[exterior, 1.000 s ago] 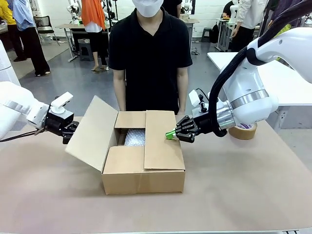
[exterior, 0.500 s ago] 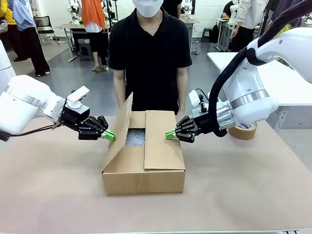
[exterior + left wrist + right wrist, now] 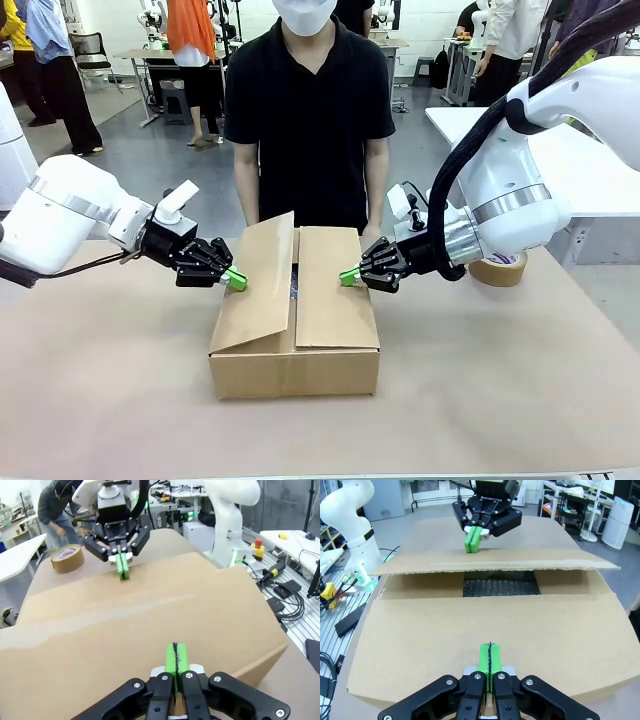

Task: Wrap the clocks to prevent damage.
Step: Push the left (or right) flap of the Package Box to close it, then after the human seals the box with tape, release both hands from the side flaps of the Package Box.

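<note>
- Closing of the plain brown cardboard box (image 3: 295, 350) is, I judge, the step in hand. The left fingers (image 3: 236, 279) are pressed together with nothing held, and their green tips lean on the outer face of the left flap (image 3: 255, 290), which is tilted over the opening.
- Right fingers (image 3: 347, 276) are pressed together in the same way, empty, and rest on the right flap (image 3: 332, 290), which lies flat.
- Clear bubble wrap (image 3: 500, 586) shows in the gap between the flaps, inside the box (the clocks themselves I cannot see; probably they are under it).
- To do it well, the left tips should push down slowly so the flap comes flat beside the right one without bending, while the right tips hold their flap down.
- Roll of brown tape (image 3: 498, 268) lies on the table (image 3: 100, 400) behind the right arm, apart from the box.
- Person in black stands just behind the box. Nothing blocks the flap; only the wrap may bulge up.
</note>
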Controlling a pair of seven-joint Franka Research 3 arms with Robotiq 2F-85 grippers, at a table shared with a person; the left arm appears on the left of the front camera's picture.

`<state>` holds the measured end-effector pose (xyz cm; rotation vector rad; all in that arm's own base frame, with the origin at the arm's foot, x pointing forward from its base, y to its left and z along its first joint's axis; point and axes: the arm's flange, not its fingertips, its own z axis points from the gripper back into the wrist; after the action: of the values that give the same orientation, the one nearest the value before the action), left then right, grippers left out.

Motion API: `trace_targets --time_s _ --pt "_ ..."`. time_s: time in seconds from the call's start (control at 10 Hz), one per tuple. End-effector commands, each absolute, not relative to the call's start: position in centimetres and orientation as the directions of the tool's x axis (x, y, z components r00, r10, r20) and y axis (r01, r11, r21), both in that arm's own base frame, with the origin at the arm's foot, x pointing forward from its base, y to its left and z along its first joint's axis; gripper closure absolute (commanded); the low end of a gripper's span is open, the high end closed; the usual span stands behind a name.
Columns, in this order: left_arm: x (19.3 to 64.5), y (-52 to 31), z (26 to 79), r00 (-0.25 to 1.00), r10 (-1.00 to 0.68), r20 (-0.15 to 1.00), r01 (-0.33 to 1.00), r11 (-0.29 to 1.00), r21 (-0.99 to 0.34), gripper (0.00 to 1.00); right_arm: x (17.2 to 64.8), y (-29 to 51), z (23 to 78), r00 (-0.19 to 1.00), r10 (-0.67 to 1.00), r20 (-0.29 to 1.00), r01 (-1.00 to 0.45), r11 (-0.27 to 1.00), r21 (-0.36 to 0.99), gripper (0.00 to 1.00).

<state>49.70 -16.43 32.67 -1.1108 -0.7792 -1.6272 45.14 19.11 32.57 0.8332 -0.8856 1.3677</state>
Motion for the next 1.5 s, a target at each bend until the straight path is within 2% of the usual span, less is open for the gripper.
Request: trace_targets --time_s 0.0,0.5,1.4 --pt "51.0 -17.0 32.1 -0.131 -0.388 0.912 0.953 -0.302 0.008 1.00 45.1 19.2 32.3 0.017 0.452 0.892 -0.999 0.045 -0.004 0.99" --pt "51.9 -16.2 30.0 -0.100 -0.424 0.900 0.961 -0.276 -0.023 1.00 45.1 19.2 32.3 0.017 0.452 0.892 -0.999 0.045 -0.004 0.99" --pt "51.3 -16.4 31.4 -0.097 -0.380 0.920 0.956 -0.293 -0.020 1.00 45.1 19.2 32.3 0.017 0.452 0.892 -0.999 0.045 -0.004 0.99"
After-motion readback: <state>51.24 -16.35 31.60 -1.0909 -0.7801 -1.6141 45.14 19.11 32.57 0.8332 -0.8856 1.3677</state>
